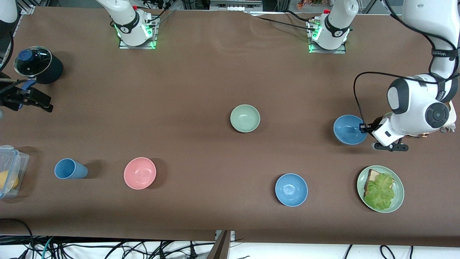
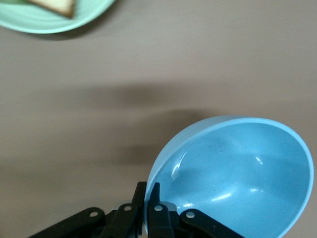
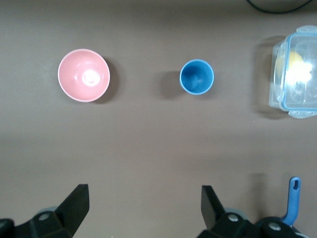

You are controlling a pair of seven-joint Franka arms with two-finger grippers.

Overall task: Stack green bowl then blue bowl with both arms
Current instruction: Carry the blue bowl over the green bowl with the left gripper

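The pale green bowl (image 1: 245, 118) sits upright and empty in the middle of the table. My left gripper (image 1: 364, 128) is shut on the rim of a blue bowl (image 1: 348, 129) toward the left arm's end of the table. In the left wrist view the fingers (image 2: 140, 198) pinch the rim of this bowl (image 2: 237, 173), which looks tilted. A second blue bowl (image 1: 291, 189) stands free, nearer the front camera. My right gripper (image 1: 39, 102) is open and empty at the right arm's end; the right wrist view shows its gripper (image 3: 143, 203) over bare table.
A green plate (image 1: 398, 196) with bread and lettuce lies near the held bowl, nearer the camera. A pink bowl (image 1: 139, 173), a blue cup (image 1: 70, 169) and a clear lidded container (image 1: 9, 175) sit toward the right arm's end. A black pot with a glass lid (image 1: 37, 64) stands beside the right gripper.
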